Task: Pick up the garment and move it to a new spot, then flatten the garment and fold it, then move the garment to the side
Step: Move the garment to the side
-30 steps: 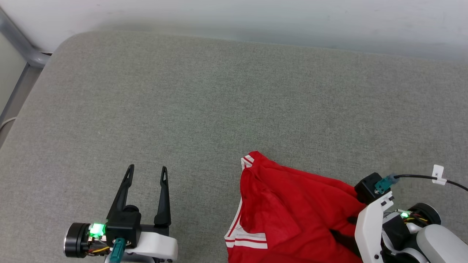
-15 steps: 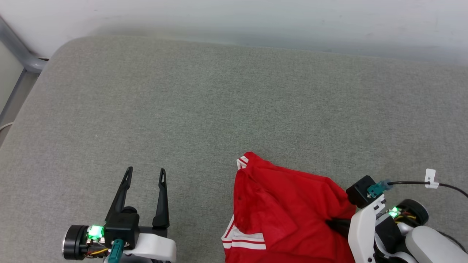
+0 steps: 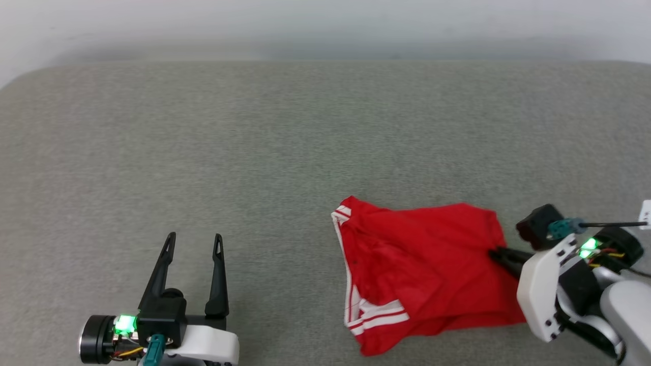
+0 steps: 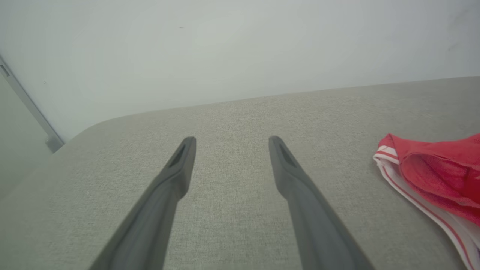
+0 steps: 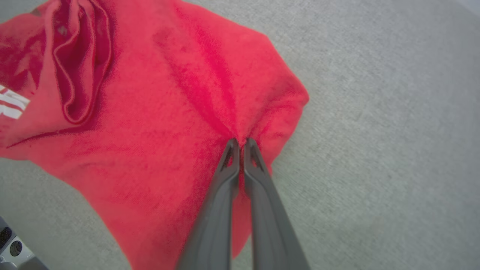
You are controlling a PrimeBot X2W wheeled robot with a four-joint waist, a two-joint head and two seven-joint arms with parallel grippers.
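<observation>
Right end effector (image 3: 496,251) pinched shut on the garment (image 3: 422,269).
A second ago its fingers stood apart; now they grip a gathered red fold at the garment's right edge. The garment lies drawn out flatter, near the front right of the grey padded surface (image 3: 305,152). The left end effector (image 3: 194,238) stays wide and empty, well apart.

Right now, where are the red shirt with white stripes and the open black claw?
Red shirt with white striped trim (image 3: 422,264): head view, middle of the cloth.
Dark two-fingered left gripper (image 3: 195,236): head view, between its open fingertips.
</observation>
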